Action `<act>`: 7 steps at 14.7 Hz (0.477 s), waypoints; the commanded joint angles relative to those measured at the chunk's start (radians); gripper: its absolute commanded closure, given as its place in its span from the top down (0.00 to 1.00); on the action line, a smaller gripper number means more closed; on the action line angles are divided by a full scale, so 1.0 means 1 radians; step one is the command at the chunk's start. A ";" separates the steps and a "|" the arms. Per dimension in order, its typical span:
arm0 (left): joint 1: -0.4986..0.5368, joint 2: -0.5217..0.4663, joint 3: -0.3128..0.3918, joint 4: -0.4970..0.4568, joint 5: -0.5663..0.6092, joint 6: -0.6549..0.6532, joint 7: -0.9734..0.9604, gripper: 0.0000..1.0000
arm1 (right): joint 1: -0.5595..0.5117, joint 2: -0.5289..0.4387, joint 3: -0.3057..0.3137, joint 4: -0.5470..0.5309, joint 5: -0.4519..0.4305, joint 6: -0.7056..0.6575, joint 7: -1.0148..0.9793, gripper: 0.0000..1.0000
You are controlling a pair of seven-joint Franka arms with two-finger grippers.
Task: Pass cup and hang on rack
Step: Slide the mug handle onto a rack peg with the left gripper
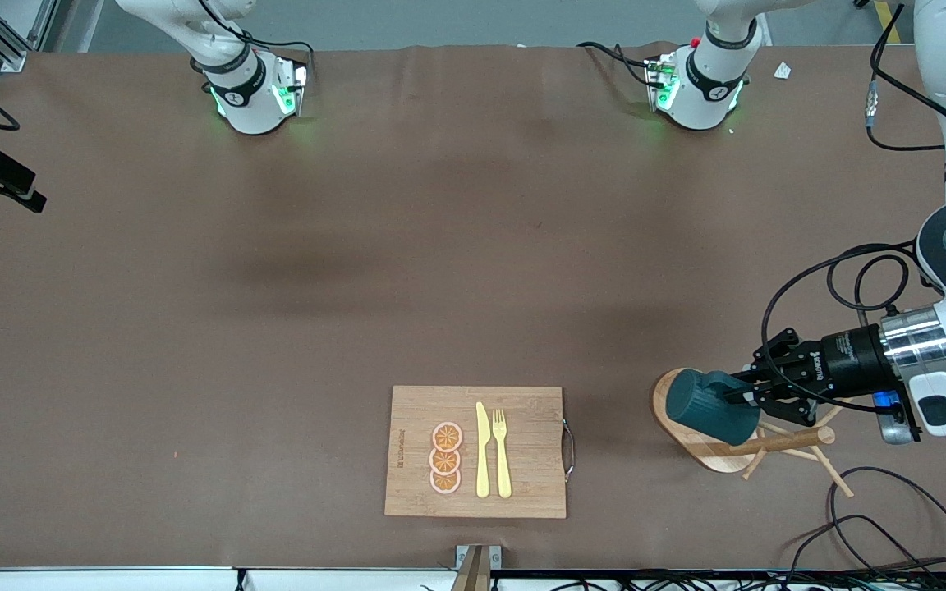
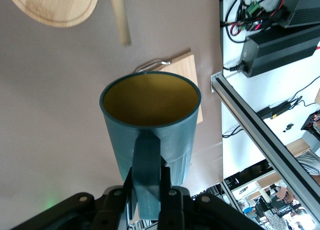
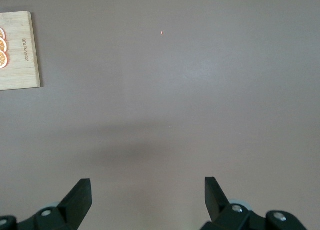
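- Front view: left gripper (image 1: 756, 396) pinching the cup (image 1: 712, 406) by its handle, cup lying sideways over the rack (image 1: 707, 451), base pointing away from the hand, pegs just under it.
- Left wrist view: fingers (image 2: 165, 182) clamped on the handle.
- Right wrist view: right gripper (image 3: 147, 197) spread wide, waiting above bare table (image 3: 200, 89).

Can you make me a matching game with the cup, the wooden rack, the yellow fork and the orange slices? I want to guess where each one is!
Things:
1. cup
2. rack
3. fork
4. orange slices

Places:
A. lying on the cutting board beside the yellow knife
B. held by its handle in the left gripper, over the rack
C. standing on the table at the left arm's end
D. stacked in a row on the cutting board, toward the right arm's end of it

Pairs: 1-B, 2-C, 3-A, 4-D
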 commanded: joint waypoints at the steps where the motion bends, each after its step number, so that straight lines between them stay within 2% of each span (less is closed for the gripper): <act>1: 0.043 0.009 -0.008 0.003 -0.024 -0.004 0.035 0.00 | -0.004 0.000 0.006 0.007 -0.003 -0.010 0.006 1.00; 4: 0.072 0.028 -0.008 0.005 -0.084 -0.004 0.053 0.00 | -0.004 0.000 0.006 0.005 -0.003 -0.011 0.006 1.00; 7: 0.078 0.043 -0.005 0.005 -0.090 -0.004 0.085 0.00 | -0.004 -0.002 0.006 0.007 -0.003 -0.016 0.006 1.00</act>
